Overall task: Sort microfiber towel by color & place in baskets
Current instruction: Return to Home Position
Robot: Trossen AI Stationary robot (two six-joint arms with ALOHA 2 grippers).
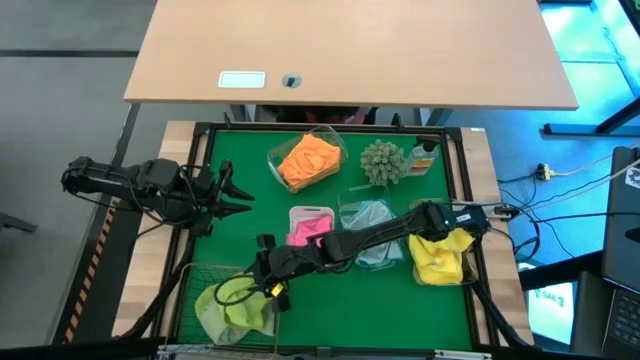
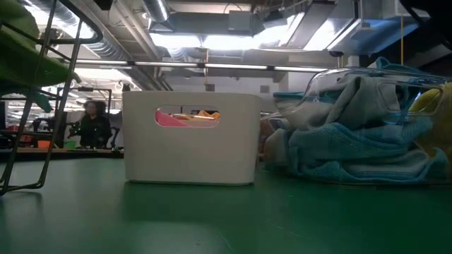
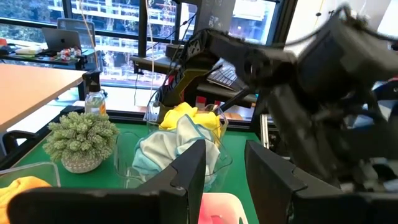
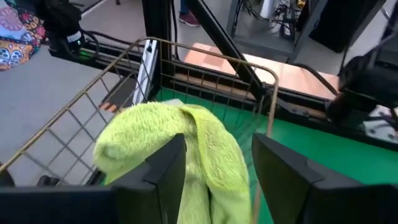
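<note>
Lime green towels [image 1: 232, 308] lie heaped in the dark wire-mesh basket [image 1: 200, 272] at the table's near left. My right gripper [image 1: 268, 283] reaches across the table and hovers open above them. In its wrist view the fingers stand on either side of a hump of lime towel [image 4: 186, 146]. My left gripper [image 1: 243, 195] waits open and empty at the table's left. Orange towels [image 1: 308, 160], teal-blue towels [image 1: 370, 238] and yellow towels [image 1: 440, 258] fill clear tubs. Pink towels [image 1: 308, 228] lie in the white tray [image 2: 191, 141]. My right gripper comes at the lime towel's raised fold [image 4: 208, 155] slanting down from the table's right side, with its fingers apart. I cannot tell whether a finger [image 4: 165, 171] touches the cloth. The towel rests in the wire basket.
A round spiky plant [image 1: 382, 162] and a small clear bottle [image 1: 425, 158] stand at the far edge between the tubs. My right arm [image 1: 380, 235] stretches high over the pink and teal containers. Bare green mat [image 1: 370, 310] lies along the near edge.
</note>
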